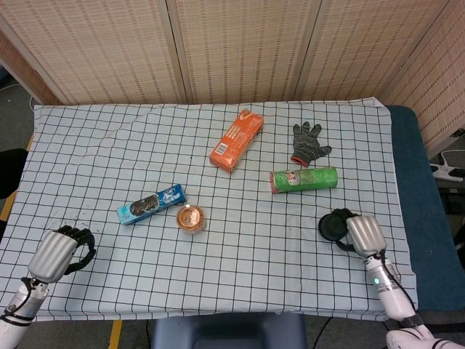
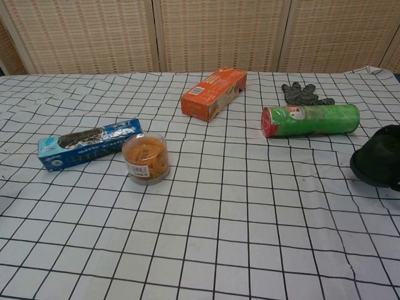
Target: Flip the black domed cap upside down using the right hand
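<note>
A: How far along would you put it?

B: Late, I'd judge. The right hand (image 1: 365, 234) is at the black domed cap (image 1: 333, 226), on the near right part of the table (image 1: 94, 153), and appears to grip it from the right side. The flip itself looks finished — the cap is already dome up.

A: So what is left?

B: Setting it down rim down, and letting go.

A: Are the fingers really clamped on it?

B: From the head view the back of the hand covers the fingers; they seem wrapped around the cap's right edge, so I read it as held, though the contact itself is hidden. In the chest view the hand barely shows at the right border.

A: And the cap — how does it look?

B: Dark, round and matte. From above it shows as a black disc just left of the hand; from the chest view (image 2: 378, 164) it's a low dome with a thicker rim along the bottom, seemingly tilted. Whether it rests on the cloth or is lifted just off it, I can't tell.

A: What's around it?

B: The green can (image 1: 304, 179) lies on its side a little farther back, apart from the cap.

A: The left hand?

B: The left hand (image 1: 59, 252) sits at the near left edge, fingers curled in, holding nothing
</note>
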`<action>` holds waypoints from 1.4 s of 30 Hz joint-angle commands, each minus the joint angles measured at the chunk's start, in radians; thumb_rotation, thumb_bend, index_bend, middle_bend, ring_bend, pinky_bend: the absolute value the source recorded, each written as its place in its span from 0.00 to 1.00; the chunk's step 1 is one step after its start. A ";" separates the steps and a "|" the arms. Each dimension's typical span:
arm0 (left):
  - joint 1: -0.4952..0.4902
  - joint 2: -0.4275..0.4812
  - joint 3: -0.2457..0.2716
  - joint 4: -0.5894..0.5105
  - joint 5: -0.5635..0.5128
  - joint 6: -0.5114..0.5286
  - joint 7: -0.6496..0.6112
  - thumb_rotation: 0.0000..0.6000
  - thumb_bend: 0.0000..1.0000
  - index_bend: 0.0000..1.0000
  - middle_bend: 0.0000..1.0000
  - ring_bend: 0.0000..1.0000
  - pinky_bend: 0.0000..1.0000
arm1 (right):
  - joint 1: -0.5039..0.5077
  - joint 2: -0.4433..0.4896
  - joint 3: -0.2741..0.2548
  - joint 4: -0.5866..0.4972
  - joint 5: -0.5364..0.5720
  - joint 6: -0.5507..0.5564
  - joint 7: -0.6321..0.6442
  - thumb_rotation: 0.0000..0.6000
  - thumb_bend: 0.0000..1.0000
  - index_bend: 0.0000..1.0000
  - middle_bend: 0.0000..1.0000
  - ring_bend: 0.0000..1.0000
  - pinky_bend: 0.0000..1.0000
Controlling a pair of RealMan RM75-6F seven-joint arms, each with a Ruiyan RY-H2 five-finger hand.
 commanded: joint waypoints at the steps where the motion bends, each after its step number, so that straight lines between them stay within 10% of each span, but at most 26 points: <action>1: 0.000 0.000 0.001 0.000 0.000 -0.001 0.000 1.00 0.59 0.34 0.53 0.56 0.52 | 0.006 -0.016 -0.004 0.029 -0.002 -0.024 0.029 1.00 0.22 0.61 0.68 0.50 0.71; 12: 0.000 0.003 0.001 0.000 -0.001 -0.001 -0.007 1.00 0.59 0.34 0.53 0.56 0.53 | 0.012 -0.015 -0.009 0.051 0.012 -0.083 0.068 1.00 0.22 0.47 0.52 0.39 0.60; 20: 0.000 0.003 0.001 -0.001 -0.001 -0.003 -0.003 1.00 0.59 0.34 0.54 0.56 0.53 | 0.013 0.011 -0.017 0.025 0.005 -0.101 0.081 1.00 0.18 0.28 0.31 0.13 0.24; 42: 0.000 0.004 0.004 -0.004 0.003 -0.002 0.004 1.00 0.59 0.34 0.54 0.56 0.53 | 0.003 0.031 -0.016 -0.010 -0.008 -0.086 0.097 1.00 0.12 0.20 0.17 0.00 0.05</action>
